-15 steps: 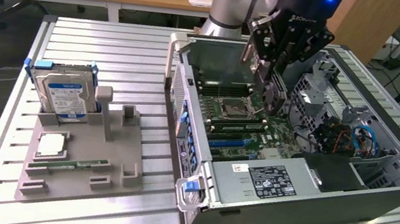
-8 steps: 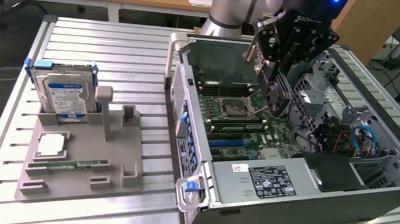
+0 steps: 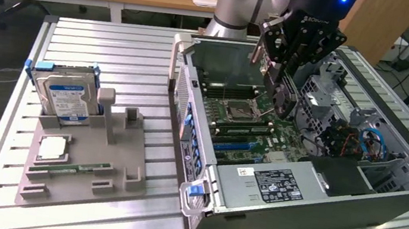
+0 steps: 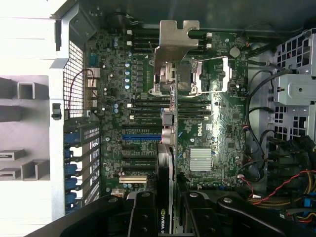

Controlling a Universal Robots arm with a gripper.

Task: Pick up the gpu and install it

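My gripper hangs over the open computer case, shut on the gpu. The card stands on edge between the fingers, above the motherboard and apart from it. In the wrist view the gpu appears edge-on, its silver metal bracket at the far end, and my gripper clamps it from both sides. Beside the card's edge on the board lies a blue expansion slot, visible in the exterior view too.
At the exterior view's left, a grey fixture carries an upright hard drive, a CPU and a RAM stick. The power supply and drive cage with cables crowd the case. Desks stand behind.
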